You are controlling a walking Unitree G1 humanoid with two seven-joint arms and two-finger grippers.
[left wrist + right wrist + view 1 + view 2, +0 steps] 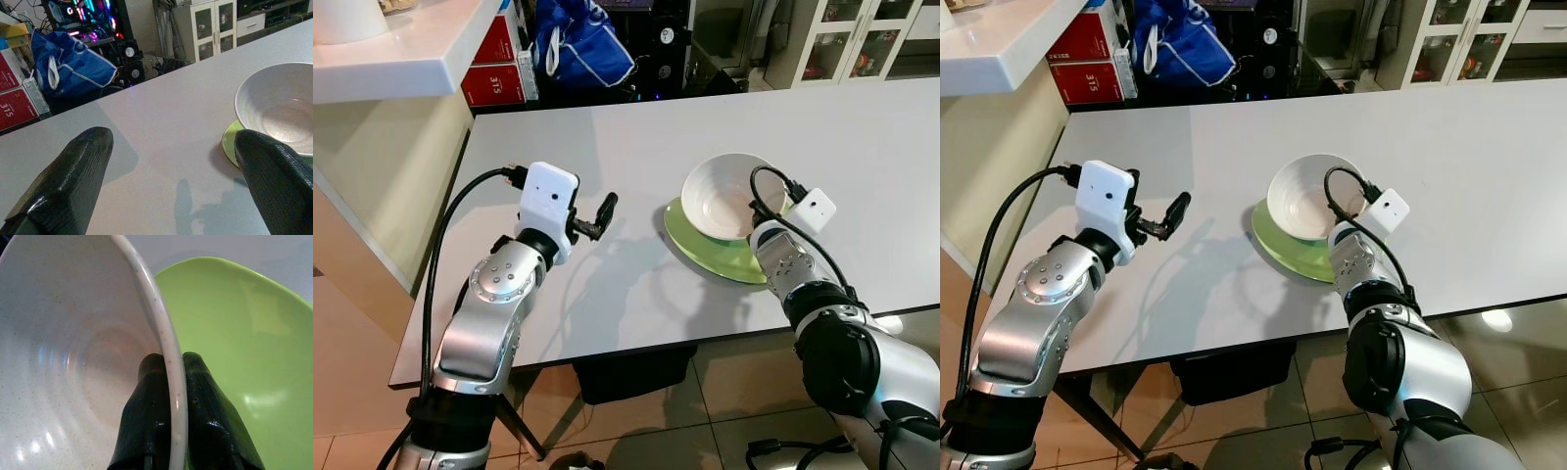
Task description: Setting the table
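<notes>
The right claw (168,382) pinches the near rim of the white bowl (729,196), which sits tilted on the green plate (710,250) on the tabletop (626,147), while the left claw (603,217) hovers wide open and empty off to the bowl's left.

A grey table (607,147) stands on a tiled floor (724,411). Left of it is a white counter (401,59); behind are red boxes (494,83), a blue bag (582,44) and glass-door cabinets (862,39)
</notes>
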